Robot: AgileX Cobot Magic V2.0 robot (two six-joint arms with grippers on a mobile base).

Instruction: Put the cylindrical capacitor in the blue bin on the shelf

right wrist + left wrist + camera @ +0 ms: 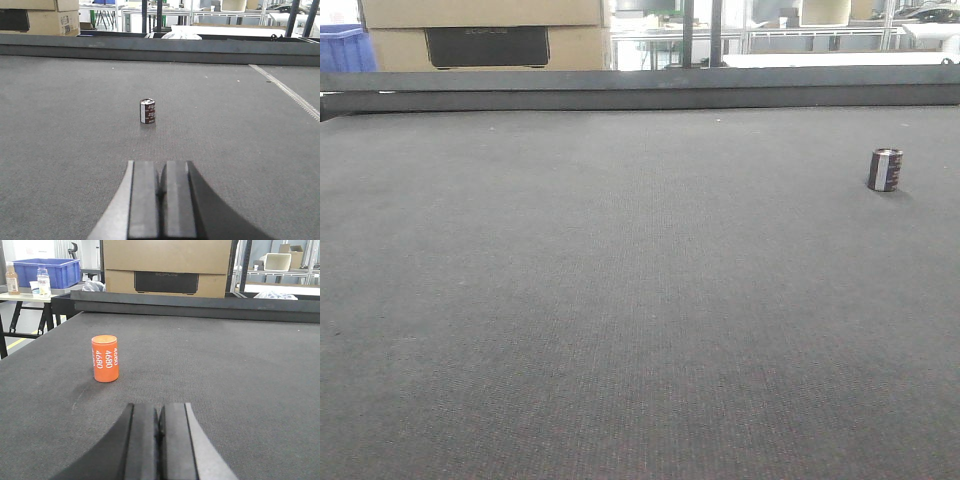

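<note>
My right fingers point(152, 192) are pressed together, gripping nothing; the cylindrical capacitor point(147, 110) stands upright dead ahead of them, well apart, out on the dark grey surface point(240, 140); front view puts it far right; left fingers point(147, 435) closed and empty too, with an orange cylinder point(105, 359) upright ahead, off to their left; beyond the far rim, stacked cardboard boxes point(167, 265), a blue crate point(47, 270), bottles point(12, 280) on a side table; count: one capacitor, one orange cylinder, two bottles.
</note>
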